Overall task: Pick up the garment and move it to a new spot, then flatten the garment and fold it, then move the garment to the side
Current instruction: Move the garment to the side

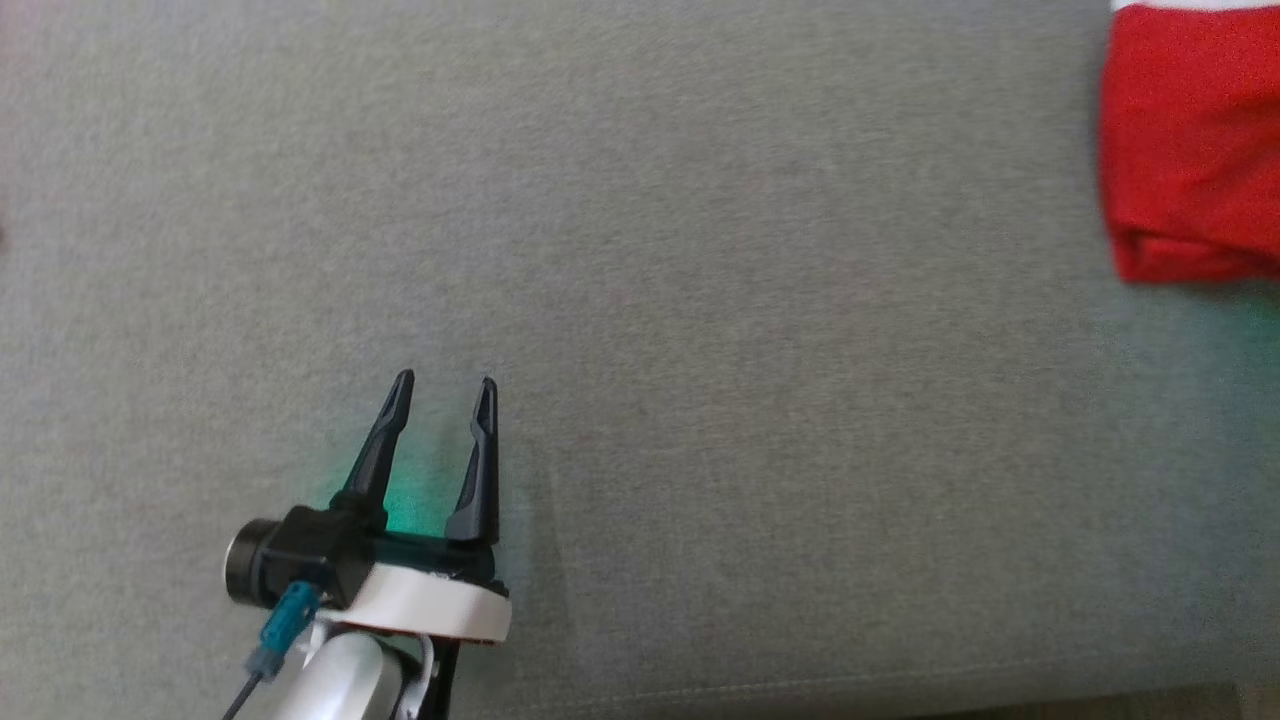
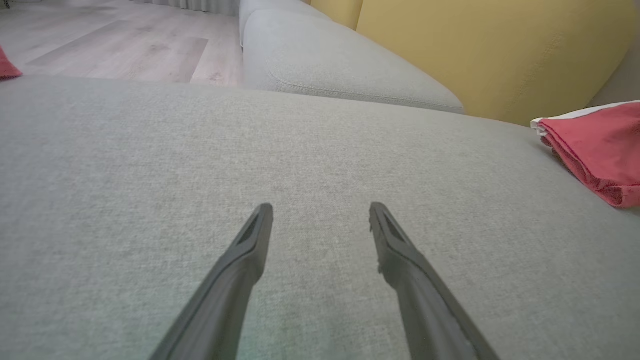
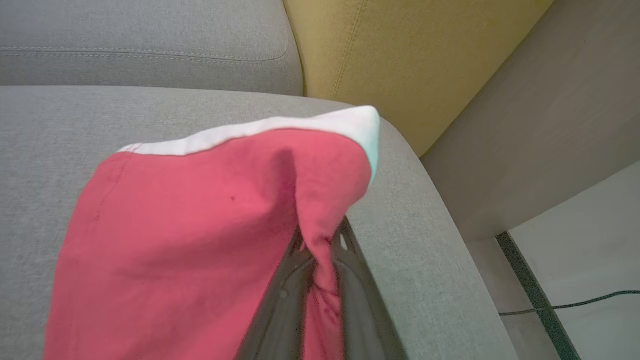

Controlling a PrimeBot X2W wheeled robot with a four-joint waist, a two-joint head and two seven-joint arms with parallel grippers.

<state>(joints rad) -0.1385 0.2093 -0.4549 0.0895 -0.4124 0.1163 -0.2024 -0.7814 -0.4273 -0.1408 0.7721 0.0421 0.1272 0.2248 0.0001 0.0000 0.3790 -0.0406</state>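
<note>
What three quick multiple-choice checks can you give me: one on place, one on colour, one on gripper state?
1. Where is the garment on the couch, head view? A upper right; B centre; C lower left.
2. What colour is the garment? A blue; B red with white band; C green.
3. How are the left gripper and right gripper? A both open; B both shut on cloth; C left open, right shut on the garment.
Answers: A, it lies at the top right edge; B, red cloth, white edge; C, left gapes over bare seat, right pinches a red fold.
</note>
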